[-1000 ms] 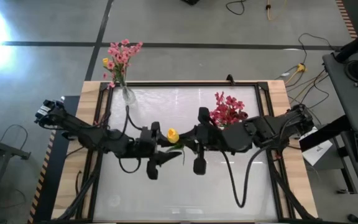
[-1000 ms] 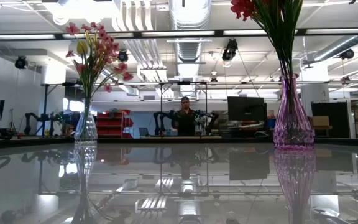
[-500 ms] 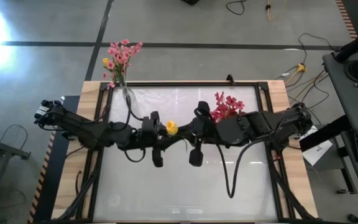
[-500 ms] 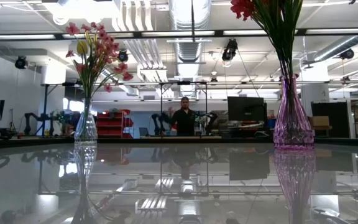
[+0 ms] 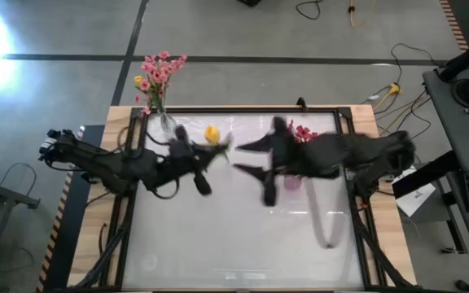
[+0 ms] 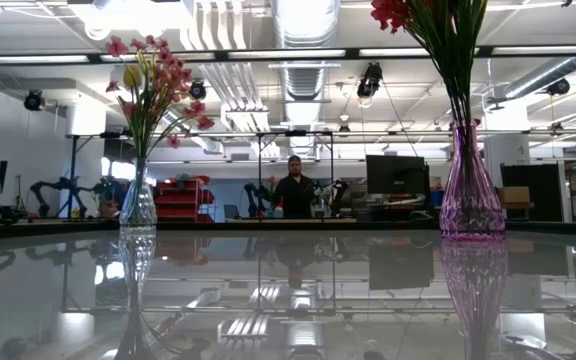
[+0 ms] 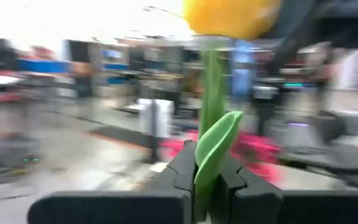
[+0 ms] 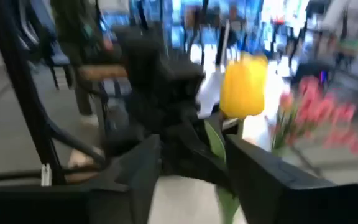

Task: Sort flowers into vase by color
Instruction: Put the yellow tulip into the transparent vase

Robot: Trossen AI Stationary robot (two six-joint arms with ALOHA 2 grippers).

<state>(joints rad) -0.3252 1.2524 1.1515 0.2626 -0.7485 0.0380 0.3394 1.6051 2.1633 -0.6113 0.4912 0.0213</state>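
Yellow tulip [image 5: 211,133] in the left gripper [image 5: 216,151], upper middle of the high view, close to the clear vase [image 5: 168,124].

Your left gripper is clamped on the green stem [image 7: 211,106], fingers [image 7: 183,169] pinching it low with a leaf [image 7: 214,151] caught between, bud upright above. The right gripper [image 5: 245,156] sits just right of it with fingers spread wide, gripping nothing. The clear vase at upper left carries pink sprays [image 5: 162,70] and a yellow bud; the purple vase [image 6: 471,193] holds red blossoms [image 5: 301,133]. Expect the tulip to be very light, the stem thin, bendy and likely slick plastic. Grip the stem low, never the bud, and guide the stem tip into the narrow neck.
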